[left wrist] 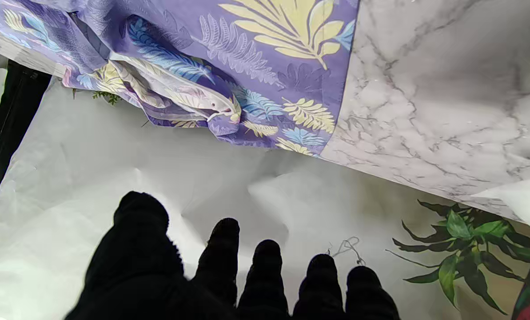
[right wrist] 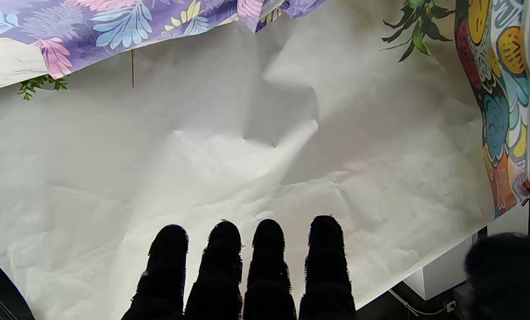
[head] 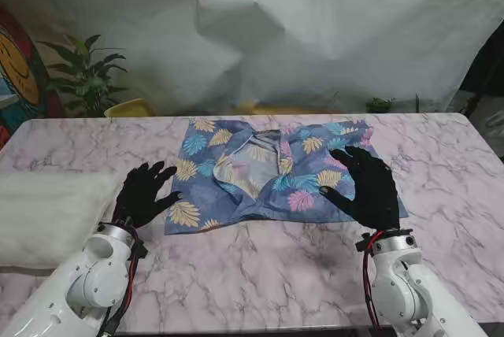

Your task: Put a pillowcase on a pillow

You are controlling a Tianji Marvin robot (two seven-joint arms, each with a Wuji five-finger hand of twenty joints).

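Both spread, empty: left robot hand [head: 144, 194] beside pillowcase [head: 276, 173] edge, right robot hand [head: 368, 187] over its other edge.

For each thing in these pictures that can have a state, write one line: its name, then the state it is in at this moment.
pillowcase: spread flat on the table, opening gaping in the middle, no pillow inside.
pillow: lying bare at the table's left edge, apart from the pillowcase.
left hand: open, fingers spread, holding nothing, beside the pillowcase's left edge.
right hand: open, fingers spread, over the pillowcase's right part; contact unclear.
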